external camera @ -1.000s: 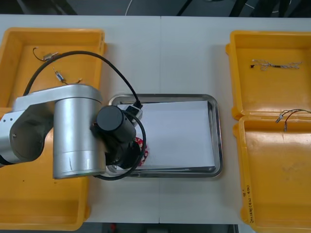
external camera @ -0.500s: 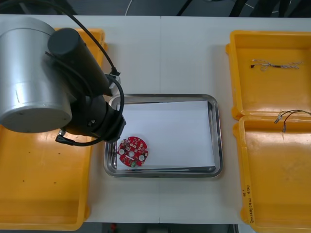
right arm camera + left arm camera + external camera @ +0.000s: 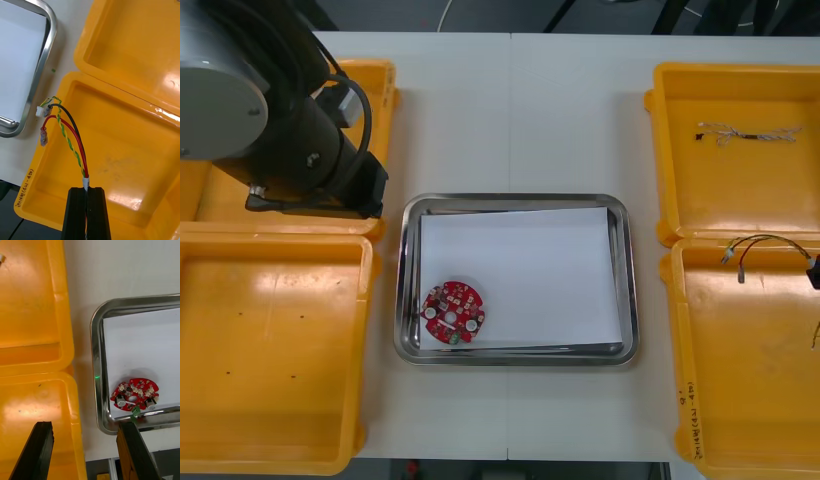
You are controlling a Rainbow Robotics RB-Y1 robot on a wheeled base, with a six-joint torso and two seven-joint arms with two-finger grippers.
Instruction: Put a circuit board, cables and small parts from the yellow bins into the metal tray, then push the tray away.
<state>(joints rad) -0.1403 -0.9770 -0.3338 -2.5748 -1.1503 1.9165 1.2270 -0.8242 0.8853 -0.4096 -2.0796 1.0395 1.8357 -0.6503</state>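
Over a yellow bin on the worktop, right gripper fingers pinch the limp, light cable where its wires bundle; left gripper fingers gape beside the tray.

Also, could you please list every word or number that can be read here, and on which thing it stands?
Near right bin, on its rim: a handwritten black mark, roughly "(4:1) - 4"; I cannot read it with certainty.
Board: print, if there is any, is too small to read.
There is no other text.

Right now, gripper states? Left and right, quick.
Left gripper: open, empty, above the left bins.
Right gripper: shut on the red and yellow cable, above a right bin.
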